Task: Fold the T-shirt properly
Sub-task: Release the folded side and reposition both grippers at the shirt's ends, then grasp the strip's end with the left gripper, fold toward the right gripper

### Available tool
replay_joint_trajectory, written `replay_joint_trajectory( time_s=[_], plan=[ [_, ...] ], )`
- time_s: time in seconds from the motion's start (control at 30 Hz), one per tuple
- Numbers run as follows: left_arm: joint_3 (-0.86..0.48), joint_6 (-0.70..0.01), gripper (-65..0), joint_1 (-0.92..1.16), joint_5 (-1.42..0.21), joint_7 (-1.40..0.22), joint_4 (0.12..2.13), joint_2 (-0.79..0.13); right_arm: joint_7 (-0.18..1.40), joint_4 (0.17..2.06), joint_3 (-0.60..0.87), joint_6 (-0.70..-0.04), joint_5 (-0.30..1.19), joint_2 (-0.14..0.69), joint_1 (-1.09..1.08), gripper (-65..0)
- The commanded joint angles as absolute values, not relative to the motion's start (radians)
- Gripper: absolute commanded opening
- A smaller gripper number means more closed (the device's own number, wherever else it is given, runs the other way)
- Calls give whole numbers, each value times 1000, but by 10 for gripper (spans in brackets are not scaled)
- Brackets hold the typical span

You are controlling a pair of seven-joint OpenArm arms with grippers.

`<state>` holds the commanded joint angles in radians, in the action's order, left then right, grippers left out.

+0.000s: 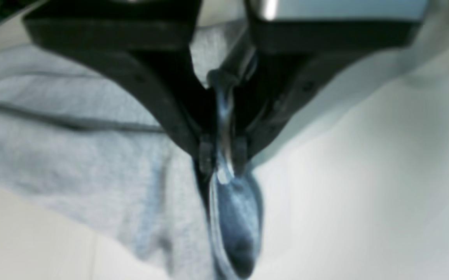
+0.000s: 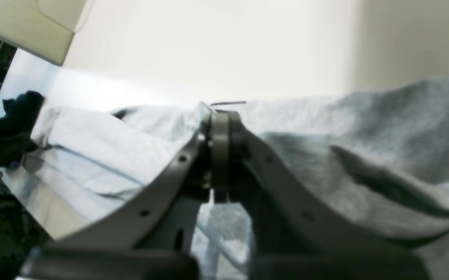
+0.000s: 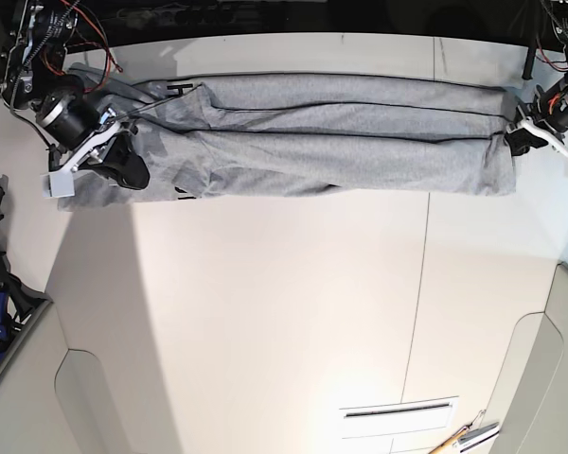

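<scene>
The T-shirt [image 3: 360, 156] lies along the far side of the table [image 3: 265, 303] as a long creased band. Relative to it, the left gripper [image 1: 223, 155] is at the end on the base view's right, jaws clamped on a pinch of its cloth. The right gripper [image 2: 221, 128] is over the opposite, bunched end; its fingertips are close together, but whether cloth is caught between them cannot be determined.

Step in hand, as judged: straightening the band before further folding. Recommended: confirm the right-hand grip, draw both ends gently apart at equal height, keep the layers aligned, and lower the cloth flat before release. Uneven pulling could skew the layers or deepen the creases.

Markings: no brand, label or lettering is legible on the shirt or elsewhere.
</scene>
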<state>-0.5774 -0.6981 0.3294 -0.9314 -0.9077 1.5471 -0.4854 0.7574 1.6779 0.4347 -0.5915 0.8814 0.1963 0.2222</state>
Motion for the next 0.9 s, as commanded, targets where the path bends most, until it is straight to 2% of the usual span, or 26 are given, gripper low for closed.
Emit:
replay_joint_trajectory(
  time_s=[0.33,0.43,0.63,0.77,0.9],
  plan=[
    [-577,-698,-650,329,-736,-849,1645,-488,776,1729,511,-591,899,196,222,-650],
    [-577,-661,-650,329,-714,-849,1695,-502,787,1729,511,-591,898,196,223,-650],
    [-577,-639,-650,331,-722,-895,1829,-515,786,1729,513,-591,898,197,222,-650],
    [-568,-640,-650,333,-839,-966,1919,-516,786,1730,513,-591,898,196,222,-650],
    [-508,-653,-650,333,-889,-977,1989,-514,786,1729,513,-591,898,197,222,-650]
  ],
)
